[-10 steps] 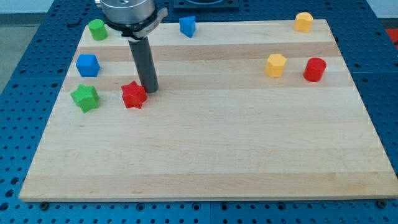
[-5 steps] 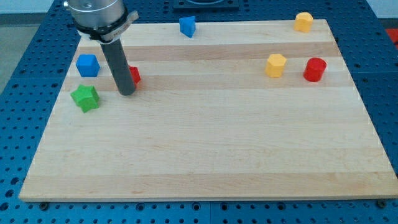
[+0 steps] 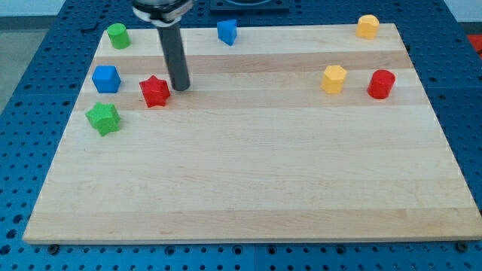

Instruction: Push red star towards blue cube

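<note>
The near half of the tabletop (image 3: 248, 188) holds no blocks. Farther in, at the view's left, sits a green star (image 3: 102, 118). Beyond it lies the red star (image 3: 154, 91), and just beside it on the view's right my tip (image 3: 180, 87) rests on the wood, close to the star though I cannot tell whether it touches. My tool is a plain rod, so it grasps nothing. The blue cube (image 3: 106, 78) stands near the red star, to the view's left and slightly farther, with a clear gap between them. I judge the push well along: only that gap remains. At the far edge sit a green block (image 3: 117, 35) and a second blue block (image 3: 227, 31).
</note>
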You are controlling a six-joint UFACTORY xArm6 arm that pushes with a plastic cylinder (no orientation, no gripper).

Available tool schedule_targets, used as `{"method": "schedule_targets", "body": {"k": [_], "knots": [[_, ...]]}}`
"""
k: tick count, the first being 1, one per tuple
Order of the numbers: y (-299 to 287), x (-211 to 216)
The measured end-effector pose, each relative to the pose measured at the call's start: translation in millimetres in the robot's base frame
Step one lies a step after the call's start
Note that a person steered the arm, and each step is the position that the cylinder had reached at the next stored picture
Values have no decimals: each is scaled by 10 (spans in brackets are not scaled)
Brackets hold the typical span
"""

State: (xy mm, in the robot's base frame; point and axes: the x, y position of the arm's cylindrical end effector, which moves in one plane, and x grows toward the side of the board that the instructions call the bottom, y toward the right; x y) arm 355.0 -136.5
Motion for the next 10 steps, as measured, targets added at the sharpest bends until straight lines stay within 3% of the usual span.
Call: {"method": "schedule_targets", "body": {"k": [2,5,6,10], "knots": [[-378,54],[314,125],[144,329],[-813,373]]}}
